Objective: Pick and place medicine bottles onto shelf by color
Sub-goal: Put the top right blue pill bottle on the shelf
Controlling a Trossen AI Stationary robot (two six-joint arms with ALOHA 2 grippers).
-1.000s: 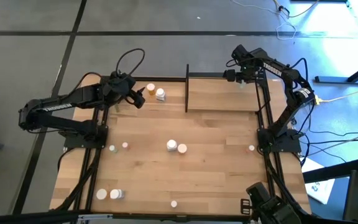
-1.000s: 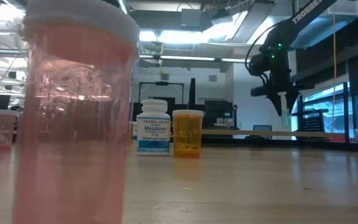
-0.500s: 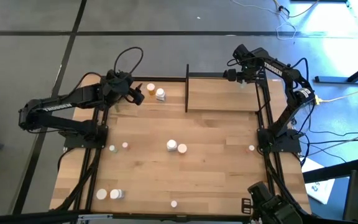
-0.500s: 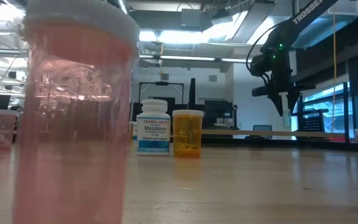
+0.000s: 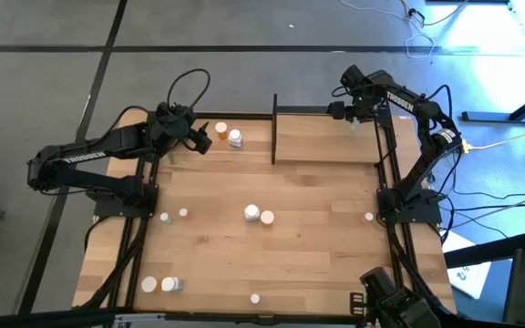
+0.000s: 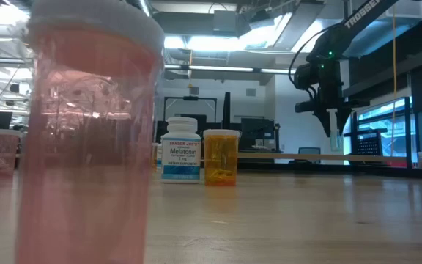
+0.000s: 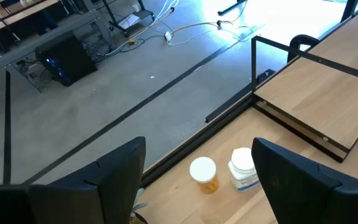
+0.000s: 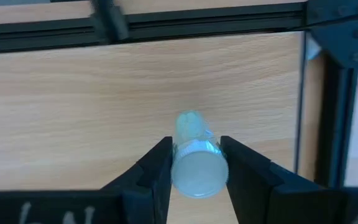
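Note:
My right gripper (image 5: pixel 354 116) is shut on a pale green medicine bottle (image 8: pixel 194 158) over the far right corner of the shelf (image 5: pixel 322 138). In the low view the gripper (image 6: pixel 335 134) hangs a little above the shelf board (image 6: pixel 299 155). My left gripper (image 5: pixel 200 139) is open and empty at the table's far left. It is just left of an orange bottle (image 5: pixel 221 130) and a white bottle (image 5: pixel 235 138), which stand on the table. Both also show in the left wrist view, the orange one (image 7: pixel 203 174) and the white one (image 7: pixel 243 168). My right gripper pinches the pale green bottle between its two fingers (image 8: pixel 159 167), on opposite sides of its upper body just under the cap (image 8: pixel 197 175). The fingers point down from above. The bottle is upright, its lower end (image 6: pixel 335 142) below the fingertips and apparently clear of the shelf board.
Several bottles stand on the table: two at the middle (image 5: pixel 252 212), small ones at left (image 5: pixel 183 212) and right (image 5: pixel 369 217), and more near the front edge (image 5: pixel 149 284). A pink bottle (image 6: pixel 86 139) fills the low view's left. Black posts (image 5: pixel 273 128) frame the shelf.

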